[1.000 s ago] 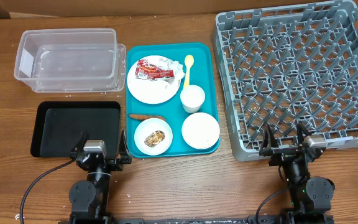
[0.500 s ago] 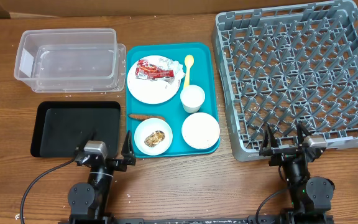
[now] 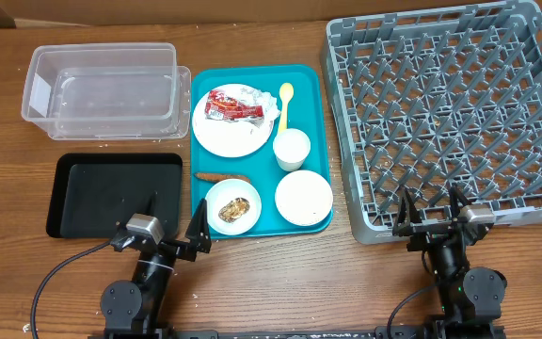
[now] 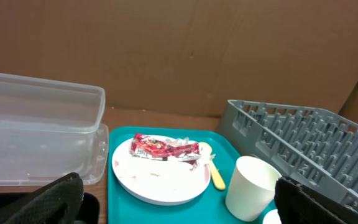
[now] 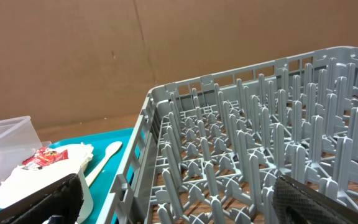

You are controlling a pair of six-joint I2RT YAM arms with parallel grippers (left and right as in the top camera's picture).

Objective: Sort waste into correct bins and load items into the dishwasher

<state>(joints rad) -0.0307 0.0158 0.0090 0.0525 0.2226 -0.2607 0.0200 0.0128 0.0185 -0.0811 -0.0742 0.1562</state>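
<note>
— Any words on the crinkly red-and-white wrapper [image 3: 231, 104]?
— Too small to read. It lies on the round white plate [image 3: 226, 137], upper middle. Down low, the left gripper [image 3: 175, 221] and right gripper [image 3: 429, 209] have jaws wide apart.

Bright, even light is cast from above; only faint shadows are thrown. Mild glare is seen on the tub [image 3: 38, 87]. In wrist views, fingers [image 4: 50, 203] are blurred.

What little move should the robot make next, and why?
Probably reach the open left gripper forward toward the red-and-white wrapper on the white plate: it holds nothing, its camera faces the wrapper, and the clear tub and black tray are both empty.
</note>
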